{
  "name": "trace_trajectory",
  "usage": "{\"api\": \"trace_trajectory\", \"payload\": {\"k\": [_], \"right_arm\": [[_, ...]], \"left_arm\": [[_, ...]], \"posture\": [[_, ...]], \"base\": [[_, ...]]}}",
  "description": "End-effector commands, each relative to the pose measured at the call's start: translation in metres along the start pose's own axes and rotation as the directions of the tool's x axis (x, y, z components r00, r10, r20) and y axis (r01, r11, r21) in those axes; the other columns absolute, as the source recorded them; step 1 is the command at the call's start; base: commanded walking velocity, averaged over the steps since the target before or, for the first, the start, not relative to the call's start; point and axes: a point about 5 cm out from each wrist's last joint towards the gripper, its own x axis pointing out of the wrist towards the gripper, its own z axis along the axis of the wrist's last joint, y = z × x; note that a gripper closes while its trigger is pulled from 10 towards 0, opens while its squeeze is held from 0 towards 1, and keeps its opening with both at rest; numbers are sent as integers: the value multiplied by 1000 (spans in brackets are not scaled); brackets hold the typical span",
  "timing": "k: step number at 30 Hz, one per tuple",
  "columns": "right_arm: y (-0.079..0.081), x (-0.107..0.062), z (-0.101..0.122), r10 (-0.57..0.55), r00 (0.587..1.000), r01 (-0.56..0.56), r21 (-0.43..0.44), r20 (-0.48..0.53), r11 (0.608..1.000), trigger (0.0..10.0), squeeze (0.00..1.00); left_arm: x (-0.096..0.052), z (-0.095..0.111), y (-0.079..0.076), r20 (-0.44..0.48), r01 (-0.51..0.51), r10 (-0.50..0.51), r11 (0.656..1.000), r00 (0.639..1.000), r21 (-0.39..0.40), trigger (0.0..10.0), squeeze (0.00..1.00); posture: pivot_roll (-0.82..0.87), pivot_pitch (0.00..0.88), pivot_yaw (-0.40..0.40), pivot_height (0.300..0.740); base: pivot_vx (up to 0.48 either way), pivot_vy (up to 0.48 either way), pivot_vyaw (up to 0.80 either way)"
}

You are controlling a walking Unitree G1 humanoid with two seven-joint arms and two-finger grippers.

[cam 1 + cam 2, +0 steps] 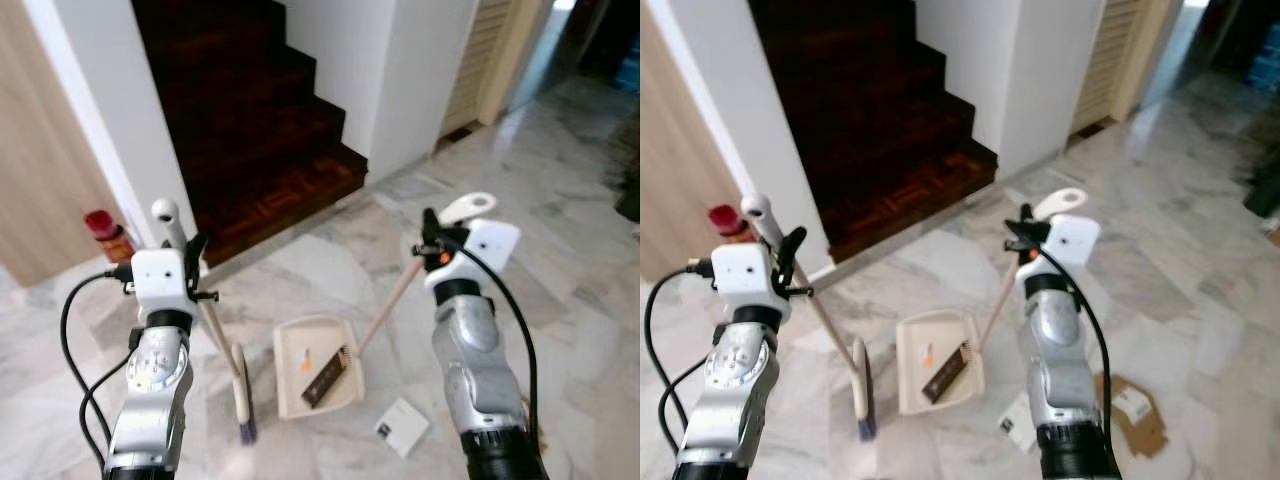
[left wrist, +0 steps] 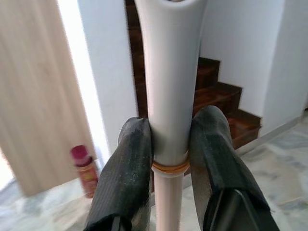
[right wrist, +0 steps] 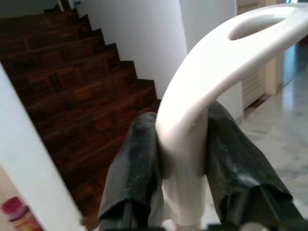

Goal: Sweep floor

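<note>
White broom handle: the broom (image 1: 238, 395) stands tilted on the marble floor (image 1: 560, 230), its head down just left of the dustpan, its pale stick rising to a white grip at the top.
Left end effector: the left end effector (image 2: 169, 159) is closed on the broom's white grip, one black finger (image 2: 126, 178) on each side, just above an orange ring on the stick.
Dustpan: the cream dustpan (image 1: 290, 385) lies flat on the floor between the two arms, holding a dark strip (image 1: 325, 375) and a small orange scrap (image 1: 305, 362); its long handle (image 1: 392, 298) slants up to the right.
Right end effector: the right end effector (image 3: 182, 154) is clamped on the white looped top of the dustpan handle, fingers pressed against both sides.
Floor litter: a white card (image 1: 402, 427) lies just right of the dustpan; flattened brown cardboard (image 1: 1132, 412) lies near the right arm.
Stairs: dark wooden stairs (image 1: 255, 120) climb between white walls beyond the broom.
Bottle: a red-capped bottle (image 1: 108, 235) stands by the wooden panel, left of the stairs.
</note>
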Motion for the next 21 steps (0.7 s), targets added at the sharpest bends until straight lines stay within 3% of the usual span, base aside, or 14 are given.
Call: {"api": "trace_trajectory", "payload": {"k": [1, 13, 18, 21], "right_arm": [[1, 3, 14, -2, 998, 0, 20, 60, 1000, 10000, 0], [0, 3, 17, 2, 998, -3, 12, 61, 1000, 10000, 0], [1, 3, 15, 7, 999, -9, 30, 46, 1000, 10000, 0], [1, 3, 15, 6, 999, -7, 35, 43, 999, 10000, 0]], "left_arm": [[3, 15, -1, 69, -2, 0, 1000, 998, 21, 10000, 0], [-1, 14, -3, 57, -1, 0, 1000, 998, 15, 10000, 0], [-2, 13, -2, 49, -9, 8, 1000, 999, 12, 10000, 0], [-3, 13, -2, 43, -12, 11, 1000, 999, 6, 10000, 0]], "posture": [[-36, 0, -6, 740], [-37, 0, -6, 740], [-34, 0, -9, 740], [-29, 0, -14, 740]], "base": [[0, 0, 800], [0, 0, 800], [0, 0, 190], [0, 366, 0]]}}
